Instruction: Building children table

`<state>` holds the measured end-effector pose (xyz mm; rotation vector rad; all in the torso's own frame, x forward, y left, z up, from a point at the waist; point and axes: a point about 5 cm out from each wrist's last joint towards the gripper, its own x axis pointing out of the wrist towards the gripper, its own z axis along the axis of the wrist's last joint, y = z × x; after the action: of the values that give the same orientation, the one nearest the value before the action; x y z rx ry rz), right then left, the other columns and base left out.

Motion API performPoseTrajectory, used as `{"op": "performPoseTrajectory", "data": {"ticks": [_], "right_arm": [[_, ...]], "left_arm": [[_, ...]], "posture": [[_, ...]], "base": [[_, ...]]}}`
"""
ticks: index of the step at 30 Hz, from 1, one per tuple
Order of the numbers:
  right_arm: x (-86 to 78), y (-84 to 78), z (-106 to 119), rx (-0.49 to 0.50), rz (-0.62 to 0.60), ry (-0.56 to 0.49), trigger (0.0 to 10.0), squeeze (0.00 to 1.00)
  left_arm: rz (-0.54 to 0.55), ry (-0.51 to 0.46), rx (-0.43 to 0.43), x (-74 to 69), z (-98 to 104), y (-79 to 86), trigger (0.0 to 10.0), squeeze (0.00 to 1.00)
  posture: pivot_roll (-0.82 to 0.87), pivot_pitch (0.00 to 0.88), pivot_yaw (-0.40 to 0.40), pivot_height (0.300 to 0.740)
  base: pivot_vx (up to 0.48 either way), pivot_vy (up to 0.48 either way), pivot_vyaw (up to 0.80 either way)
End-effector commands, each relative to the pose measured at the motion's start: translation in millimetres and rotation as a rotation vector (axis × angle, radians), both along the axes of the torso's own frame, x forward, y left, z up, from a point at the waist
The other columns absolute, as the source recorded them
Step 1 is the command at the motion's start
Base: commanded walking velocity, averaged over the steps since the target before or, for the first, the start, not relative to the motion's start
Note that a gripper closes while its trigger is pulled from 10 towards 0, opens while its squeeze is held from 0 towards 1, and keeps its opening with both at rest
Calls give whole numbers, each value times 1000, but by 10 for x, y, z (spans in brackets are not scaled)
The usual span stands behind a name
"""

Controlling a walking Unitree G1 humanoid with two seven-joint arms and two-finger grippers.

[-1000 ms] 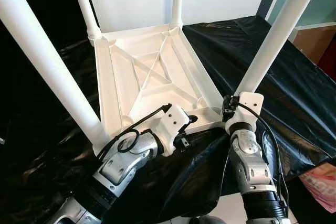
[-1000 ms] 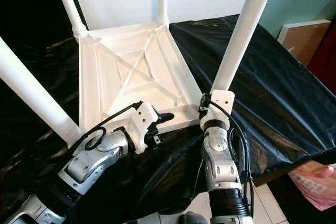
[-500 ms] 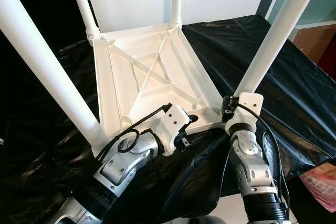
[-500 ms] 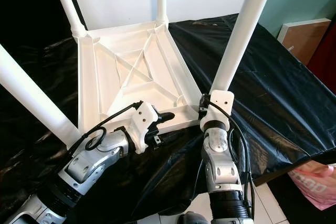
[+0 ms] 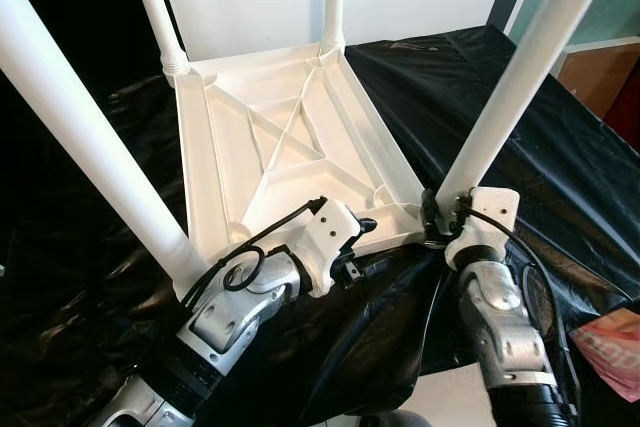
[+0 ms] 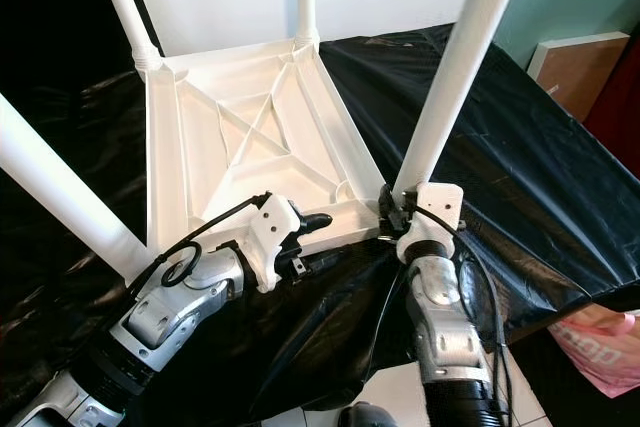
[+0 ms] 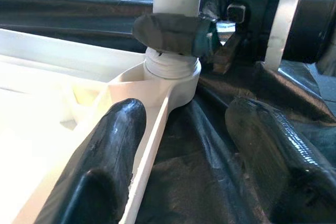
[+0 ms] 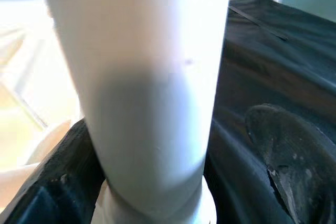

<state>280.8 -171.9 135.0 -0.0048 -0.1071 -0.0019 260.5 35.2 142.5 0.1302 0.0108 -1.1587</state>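
Observation:
A white children's table [image 5: 290, 137] lies upside down on a black-covered surface, its legs pointing up. My right gripper [image 5: 440, 215] sits at the foot of the near right leg [image 5: 510, 87], just above the threaded socket [image 7: 173, 74]. Its fingers are open around that leg [image 8: 147, 103]; one finger [image 8: 52, 187] touches it, while the other [image 8: 294, 156] stands a little off. My left gripper [image 7: 189, 114] is open at the table's near rim [image 7: 152, 135], one finger [image 7: 115, 150] over the white frame and the other [image 7: 278, 145] over the cloth.
The black cloth [image 5: 560, 177] drapes over the surface's near right edge. A pink bag [image 5: 612, 347] lies on the floor at the lower right. A brown board [image 5: 600, 72] leans at the right. The near left leg [image 5: 90, 137] rises close to my left arm.
My right wrist has shifted to the right, turning about the foot of the near right leg. The left arm has stayed where it was.

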Motion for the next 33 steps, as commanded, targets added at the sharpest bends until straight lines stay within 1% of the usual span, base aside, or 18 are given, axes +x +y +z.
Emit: {"op": "performPoseTrajectory", "data": {"ticks": [1, 2, 3, 4, 5, 7, 8, 9, 11, 13, 18, 22, 23, 24, 25, 26, 33], "right_arm": [[-31, -20, 10, -4, 62, -10, 10000, 0], [-31, -20, 10, -4, 62, -10, 10000, 0], [-33, -53, 35, -11, 105, -17, 10000, 0], [-34, -89, 60, -37, 173, -19, 10000, 0], [-34, -89, 60, -37, 173, -19, 10000, 0], [-34, -140, 92, -88, 284, -12, 10000, 0], [-32, -154, 99, -110, 318, -7, 10000, 0], [-32, -154, 99, -110, 318, -7, 10000, 0], [-2, -167, 104, -133, 399, 10, 10000, 0], [33, -159, 105, -158, 455, 20, 10000, 0], [45, -154, 106, -168, 474, 23, 10000, 0], [133, -141, 96, -217, 537, 38, 10000, 0], [149, -146, 96, -225, 556, 41, 4980, 0], [149, -146, 96, -225, 556, 41, 4980, 0], [155, -150, 97, -227, 566, 43, 2000, 0], [163, -157, 94, -228, 571, 45, 0, 0], [171, -175, 60, -229, 585, 55, 0, 0]], "left_arm": [[-177, 18, 19, -76, -20, -29, 10000, 0], [-177, 18, 19, -76, -20, -29, 10000, 0], [-176, 19, 19, -73, -23, -30, 10000, 0], [-176, 19, 17, -71, -22, -38, 10000, 0], [-176, 19, 17, -71, -22, -38, 10000, 0], [-177, 19, 13, -69, -16, -54, 10000, 0], [-178, 19, 11, -67, -13, -58, 10000, 0], [-178, 19, 11, -67, -13, -58, 10000, 0], [-176, 19, 12, -65, -15, -58, 10000, 0], [-175, 20, 12, -62, -17, -57, 10000, 0], [-174, 20, 12, -61, -16, -57, 10000, 0], [-167, 18, 11, -62, -12, -58, 10000, 0], [-161, 18, 11, -58, -12, -52, 10000, 0], [-161, 18, 11, -58, -12, -52, 10000, 0], [-157, 18, 11, -54, -12, -47, 10000, 0], [-152, 17, 12, -51, -11, -40, 10000, 0], [-142, 13, 14, -50, -12, -24, 10000, 0]], "posture": [[-81, 101, -2, 740], [-81, 101, -2, 740], [-84, 104, -2, 740], [-88, 108, -1, 740], [-88, 108, -1, 740], [-89, 111, -3, 740], [-90, 112, -3, 740], [-90, 112, -3, 740], [-92, 115, -2, 740], [-90, 116, -3, 740], [-90, 116, -3, 740], [-76, 112, -11, 740], [-69, 110, -16, 740], [-69, 110, -16, 740], [-69, 110, -16, 740], [-65, 108, -17, 740], [-55, 107, -24, 740]], "base": [[0, 0, 0], [0, 0, 0], [0, 0, 0], [0, 0, 0], [0, 0, 0], [0, 0, 0], [0, 0, 0], [0, 0, 0], [0, 0, 0], [0, 0, 0], [0, 0, 0], [0, 0, 0], [0, 0, 0], [0, 0, 0], [0, 0, 0], [0, 0, 0], [0, 0, 0]]}}
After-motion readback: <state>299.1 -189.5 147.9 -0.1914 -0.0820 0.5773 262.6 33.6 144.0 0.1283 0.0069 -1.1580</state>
